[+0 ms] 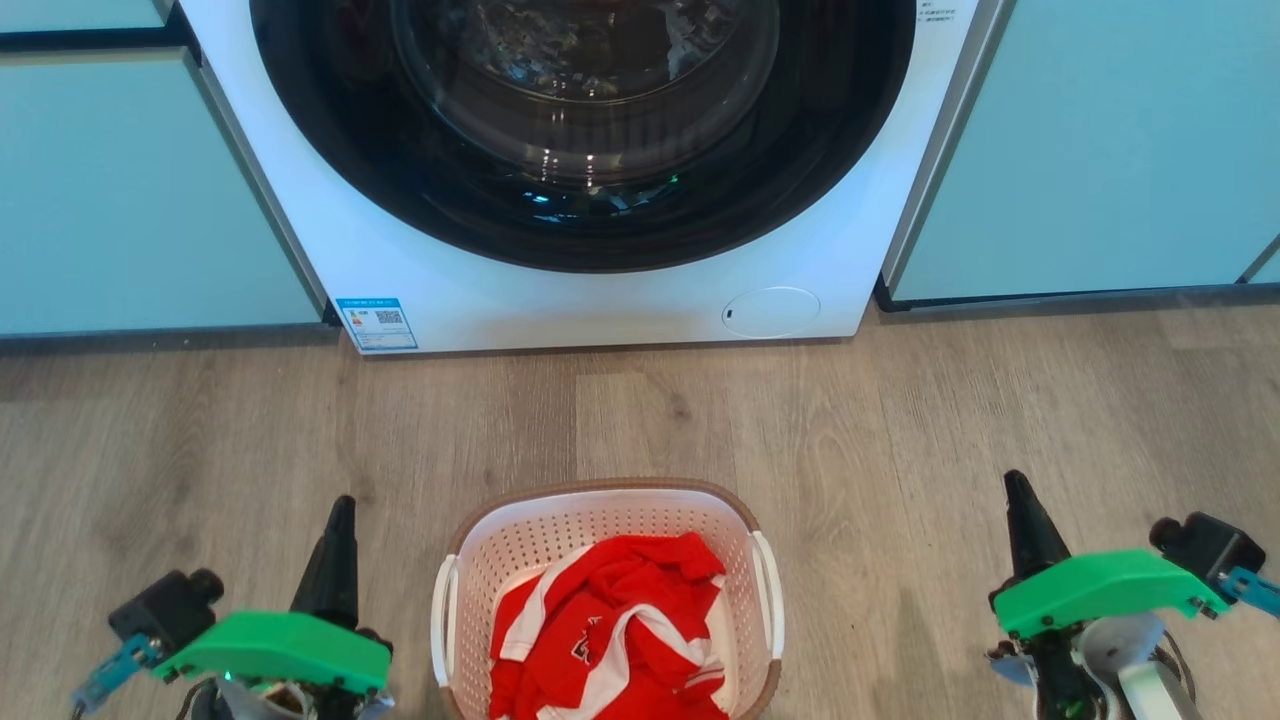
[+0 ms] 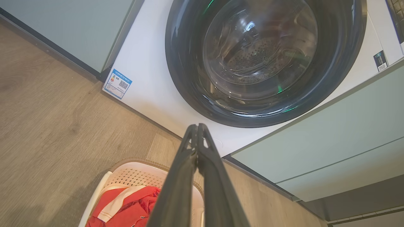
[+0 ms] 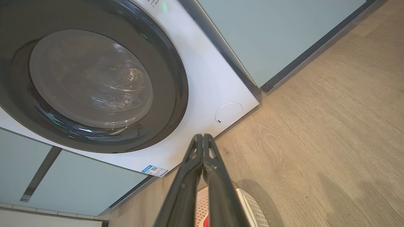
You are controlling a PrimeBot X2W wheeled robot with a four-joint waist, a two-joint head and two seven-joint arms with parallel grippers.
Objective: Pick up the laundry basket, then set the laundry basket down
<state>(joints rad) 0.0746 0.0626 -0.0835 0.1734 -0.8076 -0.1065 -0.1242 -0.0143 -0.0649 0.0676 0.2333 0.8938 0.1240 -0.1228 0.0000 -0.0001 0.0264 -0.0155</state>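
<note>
Both my claws are pinched fully shut with nothing between the fingers. On the left claw [image 1: 342,512] and the right claw [image 1: 1016,488], the wrist views show the two dark fingers pressed tip to tip. They hang low and mirrored, one on each side, fingers aimed far toward the washing machine [image 1: 620,310], each apart from the laundry basket [image 1: 560,535]. The basket stands on the wood floor [image 1: 900,450] near me, centred between them, with a red-and-white garment [image 1: 610,630] inside. Its white handles [image 1: 770,600] face left and right, I judge so each arm gets one. This fits a basket waiting to be lifted, or one set back down.
</note>
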